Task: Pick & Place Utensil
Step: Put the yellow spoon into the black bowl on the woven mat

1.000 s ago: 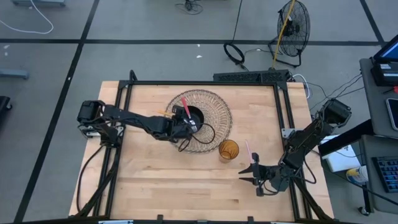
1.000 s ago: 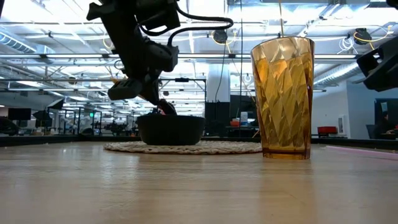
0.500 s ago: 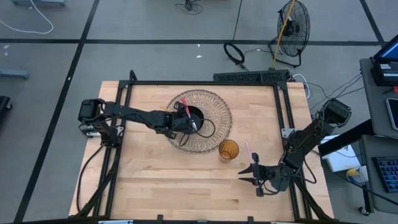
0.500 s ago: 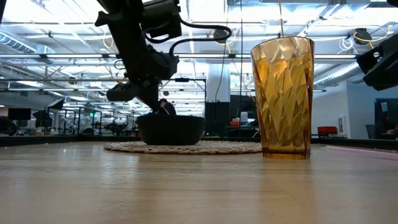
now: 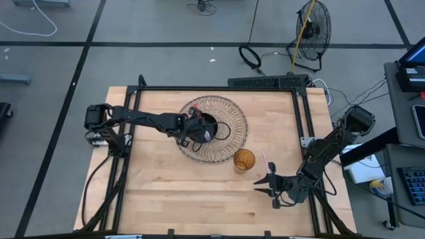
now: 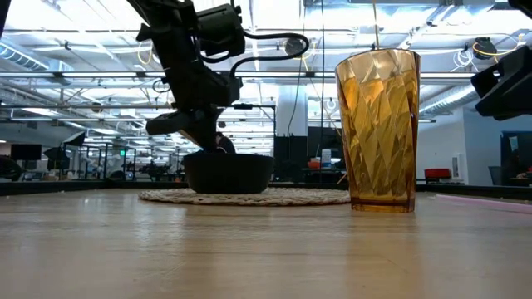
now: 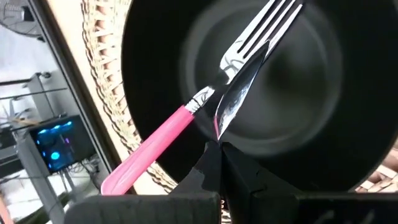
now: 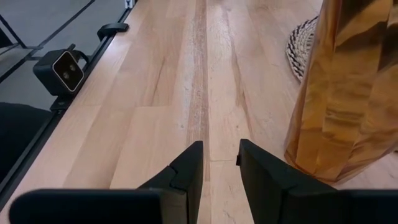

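Fingertips of my left gripper (image 5: 197, 126) are mostly hidden from overhead by the wrist and cabling, so the grip only reads from the left wrist view: both dark fingers show, closed together, and their tips meet the lower end of a shiny metal utensil lying across the pink-handled steel fork (image 7: 205, 102). I can't tell for sure if that utensil is pinched or just lying against those tips. Fork handle end is in view just above the wrist housing; the tines show clearly and sit over the floor of the round black bowl (image 7: 323, 87). In the low view the fork is hidden behind the bowl wall (image 6: 229, 173); only my left arm shows dipping to the rim.

Count: 1 fork, 1 other shiny metal utensil, 1 bowl, 1 round woven wicker mat (image 5: 229, 136) under the bowl, 1 amber faceted plastic tumbler (image 5: 244, 160) just off the mat's edge, 1 thin pink stick-like item (image 5: 264, 159) beside the tumbler, too small to ID.

Fork lies inside the bowl, tines pointing away from my left gripper, handle slanting back past the fingers and over the bowl rim.

My right gripper (image 5: 269, 182) waits low near the table's right edge, close to the tumbler, fingers (image 8: 186, 168) slightly parted w/ nothing between them.
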Robot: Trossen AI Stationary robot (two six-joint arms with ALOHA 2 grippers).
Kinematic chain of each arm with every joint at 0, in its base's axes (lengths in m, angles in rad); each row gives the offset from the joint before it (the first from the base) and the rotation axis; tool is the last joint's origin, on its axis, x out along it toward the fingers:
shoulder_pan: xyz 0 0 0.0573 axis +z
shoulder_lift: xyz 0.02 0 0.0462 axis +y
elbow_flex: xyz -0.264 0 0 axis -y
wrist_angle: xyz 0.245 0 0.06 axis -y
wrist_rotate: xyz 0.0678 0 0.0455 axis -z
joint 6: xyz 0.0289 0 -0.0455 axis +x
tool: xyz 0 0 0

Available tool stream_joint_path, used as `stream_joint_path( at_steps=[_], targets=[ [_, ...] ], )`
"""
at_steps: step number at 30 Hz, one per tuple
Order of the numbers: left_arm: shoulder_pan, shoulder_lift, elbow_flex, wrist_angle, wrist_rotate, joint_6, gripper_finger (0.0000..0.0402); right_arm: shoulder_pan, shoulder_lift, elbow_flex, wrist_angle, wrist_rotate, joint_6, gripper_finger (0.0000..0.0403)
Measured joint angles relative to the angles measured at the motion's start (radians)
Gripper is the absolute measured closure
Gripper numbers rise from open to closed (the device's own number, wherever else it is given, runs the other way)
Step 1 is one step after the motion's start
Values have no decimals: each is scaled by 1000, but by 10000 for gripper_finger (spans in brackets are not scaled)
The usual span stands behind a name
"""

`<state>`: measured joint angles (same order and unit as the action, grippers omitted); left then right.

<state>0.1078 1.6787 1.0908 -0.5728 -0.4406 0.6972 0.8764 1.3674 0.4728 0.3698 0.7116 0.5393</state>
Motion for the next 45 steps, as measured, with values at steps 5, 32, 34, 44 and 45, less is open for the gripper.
stream_joint_path(
  at_steps=[5,32,34,44,45],
  targets=[
    [7,0,0,10,49,36,401,0,0,0,0,0,-2,310],
    [16,32,1,92,156,30,401,0,0,0,8,-1,-3,310],
    [16,40,1,87,160,30,401,0,0,0,7,-1,-4,310],
    [16,72,1,104,162,29,399,0,0,0,7,-1,-4,310],
    [16,70,1,97,162,30,399,0,0,0,7,-1,-4,310]
  ],
)
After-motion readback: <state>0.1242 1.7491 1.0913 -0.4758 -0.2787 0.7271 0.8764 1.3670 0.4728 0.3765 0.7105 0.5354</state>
